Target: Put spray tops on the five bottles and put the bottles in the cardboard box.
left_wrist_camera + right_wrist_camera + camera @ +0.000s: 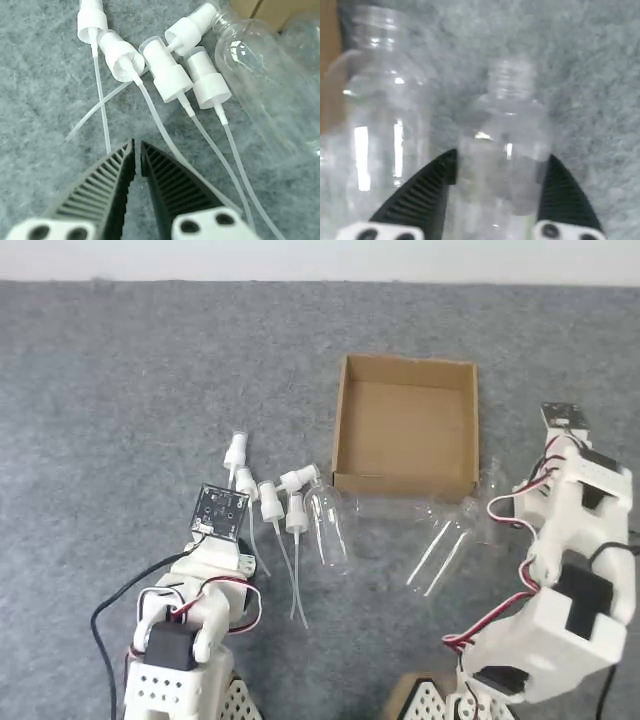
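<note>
My left end effector [137, 145] hangs low, pinched narrow, spray tops [170, 75] just ahead; right end effector [502, 160] is closing on a bottle [507, 115].

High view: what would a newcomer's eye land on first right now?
A cluster of white spray tops with long tubes lies just ahead of the left gripper. The cardboard box sits empty beyond them, with clear bottles lying on their sides in front of it.
</note>
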